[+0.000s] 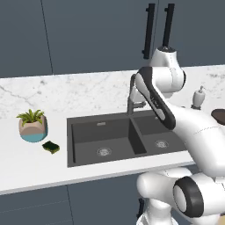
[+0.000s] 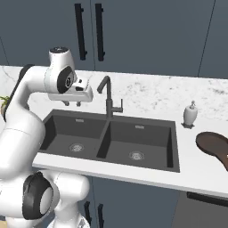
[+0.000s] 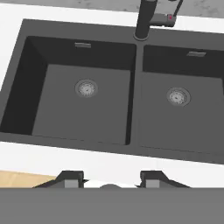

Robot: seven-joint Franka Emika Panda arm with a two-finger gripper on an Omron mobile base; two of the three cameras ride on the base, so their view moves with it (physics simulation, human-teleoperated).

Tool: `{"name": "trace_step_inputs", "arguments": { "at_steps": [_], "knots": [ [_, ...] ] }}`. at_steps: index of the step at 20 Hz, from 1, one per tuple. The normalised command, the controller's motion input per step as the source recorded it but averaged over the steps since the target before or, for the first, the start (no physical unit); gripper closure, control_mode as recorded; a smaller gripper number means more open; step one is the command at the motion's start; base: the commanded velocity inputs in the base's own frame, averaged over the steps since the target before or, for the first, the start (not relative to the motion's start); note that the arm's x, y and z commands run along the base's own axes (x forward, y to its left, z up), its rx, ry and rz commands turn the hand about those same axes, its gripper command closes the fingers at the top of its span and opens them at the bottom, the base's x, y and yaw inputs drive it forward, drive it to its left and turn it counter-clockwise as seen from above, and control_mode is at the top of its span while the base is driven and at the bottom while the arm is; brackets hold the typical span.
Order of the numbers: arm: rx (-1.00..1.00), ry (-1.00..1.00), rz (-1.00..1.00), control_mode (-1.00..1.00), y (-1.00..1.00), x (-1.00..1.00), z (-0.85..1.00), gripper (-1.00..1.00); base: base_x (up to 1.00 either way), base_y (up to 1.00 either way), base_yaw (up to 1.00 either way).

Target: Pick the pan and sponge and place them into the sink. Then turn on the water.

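A white robot arm's claw (image 2: 72, 103) hangs open and empty above the left basin of the dark grey double-basin sink (image 1: 88, 132). Neither item is in the sink yet. To fetch either, it should stay open while descending. One green-and-yellow sponge (image 1: 51, 146) lies left of the sink; one reddish-brown pan (image 2: 215, 147) lies right of it. One faucet (image 2: 108, 98), dry.

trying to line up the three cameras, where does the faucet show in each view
left base view: the faucet stands behind the sink's divider, partly hidden by the arm.
right base view: the faucet stands centre-left, at the back above the divider, side lever pointing right.
hand view: the faucet base is at the top, right of centre, cut by the edge.
shared landmark: the divider between the two basins, each with a round drain.
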Motion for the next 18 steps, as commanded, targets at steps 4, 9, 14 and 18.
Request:
{"name": "trace_step_inputs", "arguments": {
  "at_steps": [4,9,14,18],
  "knots": [
    [0.03,-0.03,0.0,-1.0,0.0,-0.52,-0.04,-1.0,0.0,0.0,0.0],
    [0.06,-0.12,0.0,-1.0,-0.21,-0.84,0.0,-1.0,0.0,0.0,0.0],
    [0.0,-0.09,0.0,-1.0,-0.04,-0.61,0.0,-1.0,0.0,0.0,0.0],
    [-0.02,0.0,0.01,-1.0,0.65,-0.36,0.0,-1.0,0.0,0.0,0.0]
  ]
}}
